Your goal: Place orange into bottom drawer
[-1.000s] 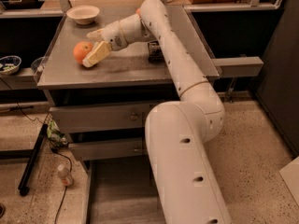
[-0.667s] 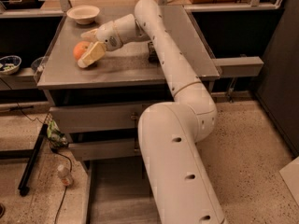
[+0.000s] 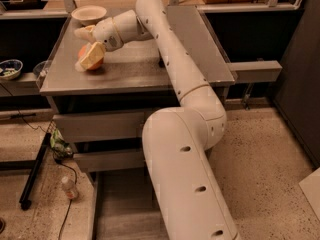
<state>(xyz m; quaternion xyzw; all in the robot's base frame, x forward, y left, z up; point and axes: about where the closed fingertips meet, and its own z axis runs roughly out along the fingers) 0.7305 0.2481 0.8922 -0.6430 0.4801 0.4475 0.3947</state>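
**Orange on the table, gripper spread around it**

The orange (image 3: 83,50) sits on the table (image 3: 145,69), near the front left corner and well apart from the bottom drawer (image 3: 122,206). The gripper (image 3: 81,46) is down at the fruit with its fingers spread, not clenched. The nearer pale finger (image 3: 93,56) lies across the front of the orange and hides its middle. The farther one points left just behind it, with a gap showing between it and the fruit. Whether either finger touches the skin cannot be told.

A pale bowl (image 3: 89,14) stands behind the gripper at the back of the table. The bottom drawer is pulled out along the floor, its floor partly hidden by the arm. The two upper drawers (image 3: 100,126) are shut.
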